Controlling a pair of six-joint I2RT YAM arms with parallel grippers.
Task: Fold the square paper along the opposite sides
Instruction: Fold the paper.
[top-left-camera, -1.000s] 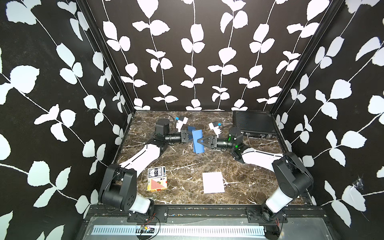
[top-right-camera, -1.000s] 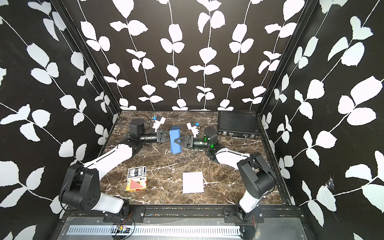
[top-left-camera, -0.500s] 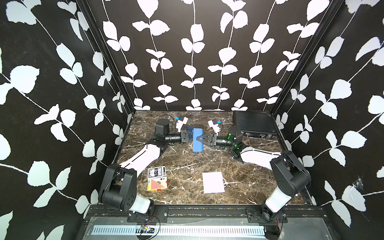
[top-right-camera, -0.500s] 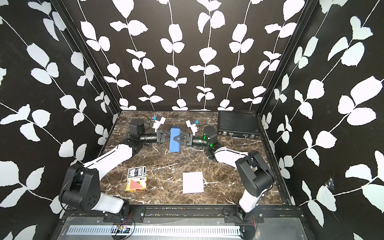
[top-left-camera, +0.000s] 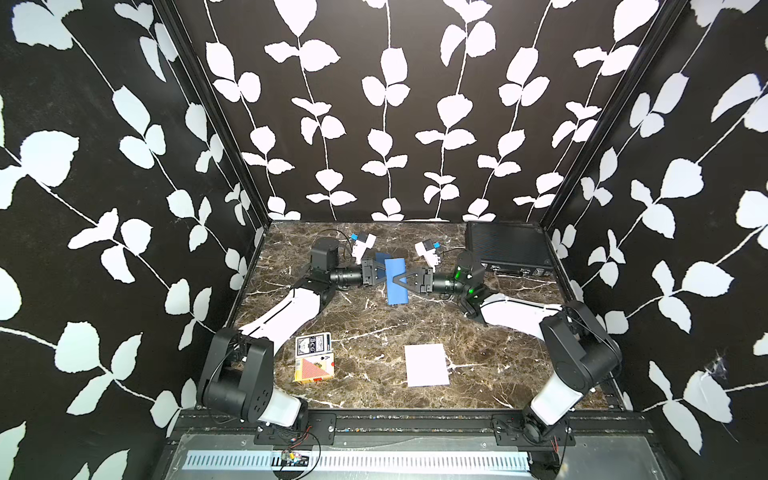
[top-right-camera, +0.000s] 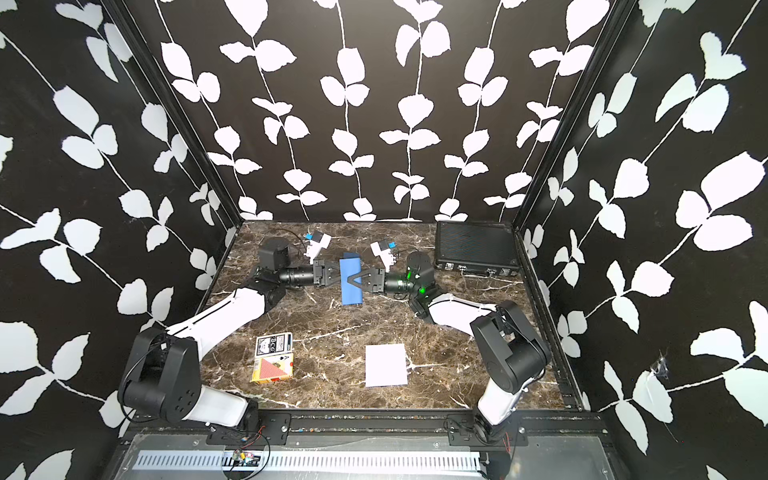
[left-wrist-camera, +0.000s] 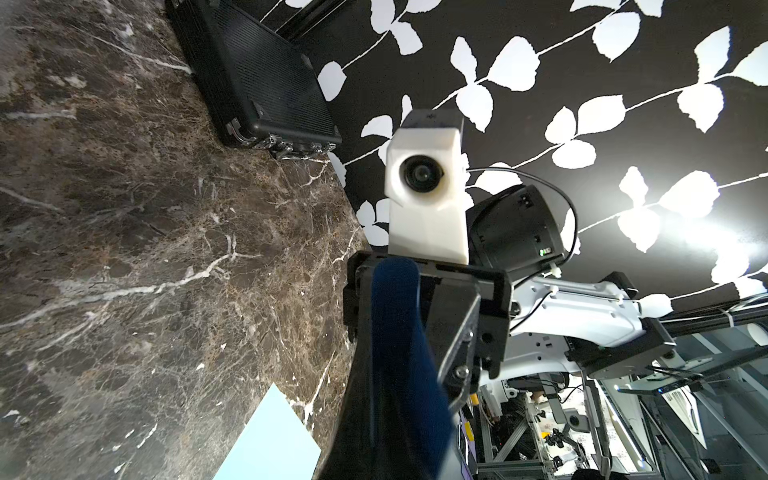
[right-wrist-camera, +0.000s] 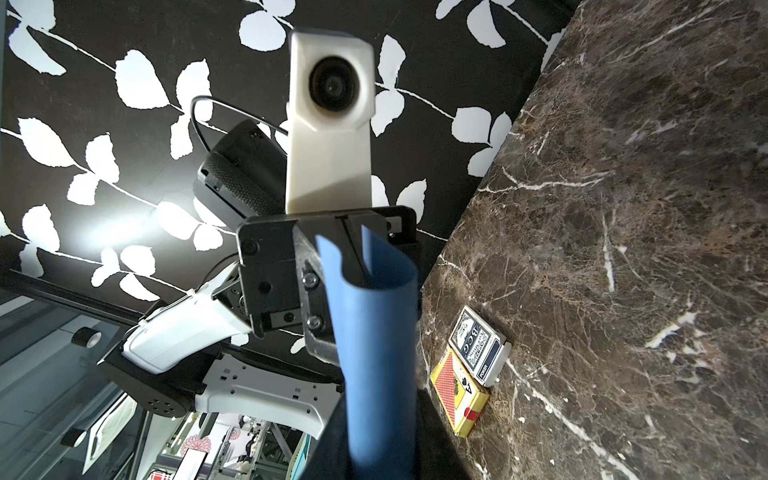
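Narrowed since a second ago: right gripper (top-left-camera: 395, 277). Above the marble table's (top-left-camera: 374, 328) far half, left gripper (top-left-camera: 382, 275) clamped on curled blue paper (top-left-camera: 397, 293), right gripper pinching its fold. Nearer: playing-card boxes (top-left-camera: 312, 357), white sheet (top-left-camera: 427, 365). Black case (top-left-camera: 505, 249) far right; leaf-patterned walls (top-left-camera: 374, 124).

Stereo pair high at front, sharing the whole table (top-left-camera: 374, 324); wrist views close, seemingly face to face.

"BCG" and "POKER" on blue card box (right-wrist-camera: 478, 345), "A" (with spade) on red card box (right-wrist-camera: 455, 395)
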